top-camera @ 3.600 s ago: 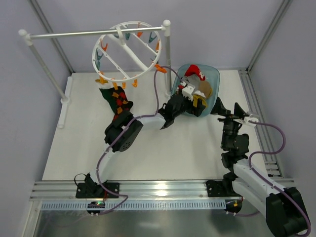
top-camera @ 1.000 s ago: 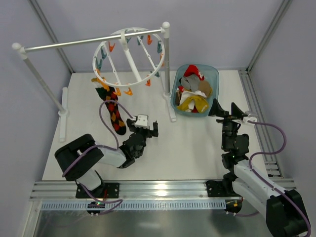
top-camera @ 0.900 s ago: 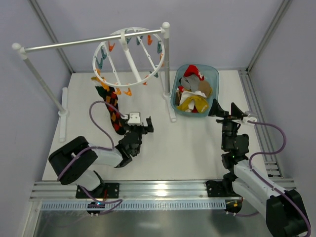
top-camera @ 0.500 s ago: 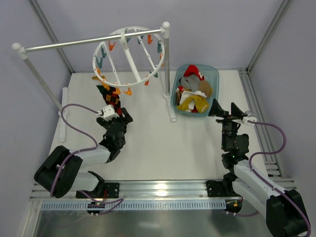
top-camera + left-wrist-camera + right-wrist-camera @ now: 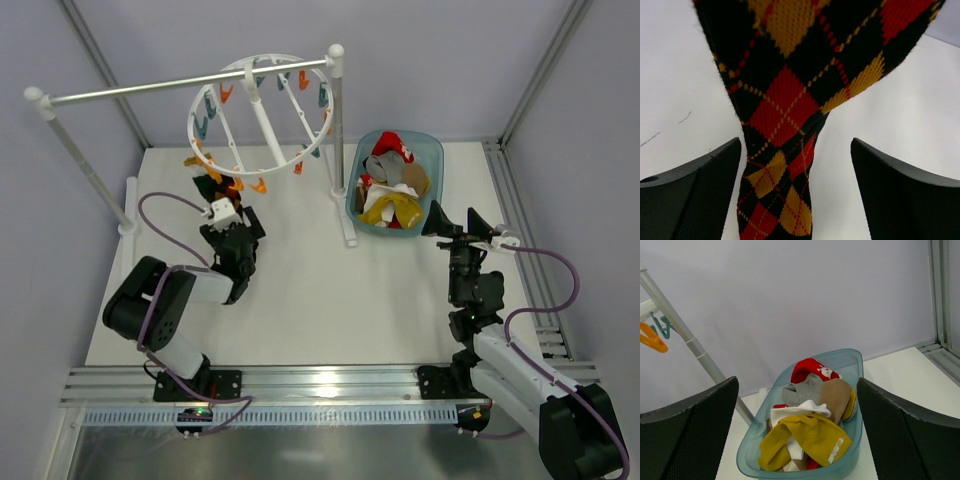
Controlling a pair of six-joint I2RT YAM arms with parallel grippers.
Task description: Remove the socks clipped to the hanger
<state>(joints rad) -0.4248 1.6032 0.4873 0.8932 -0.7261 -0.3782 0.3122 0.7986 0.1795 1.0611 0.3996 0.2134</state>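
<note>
Argyle sock (image 5: 785,115), dark with red and yellow diamonds, is dangling right between the fingers (image 5: 695,200) of your left gripper (image 5: 795,144). That gripper is spread wide and isn't pinching anything, and the sock sits close by one finger and well off the other. Your right gripper (image 5: 458,226) is wide open too, holding nothing. It's facing the blue tub (image 5: 850,357) on the bench (image 5: 330,300), which has a heap of socks (image 5: 805,437) in it: yellow, white, tan, grey, red. Further back, the sock's top end is up at the orange clips on the rim of the round white hanger (image 5: 262,112), which hangs off the white rail (image 5: 150,90).
</note>
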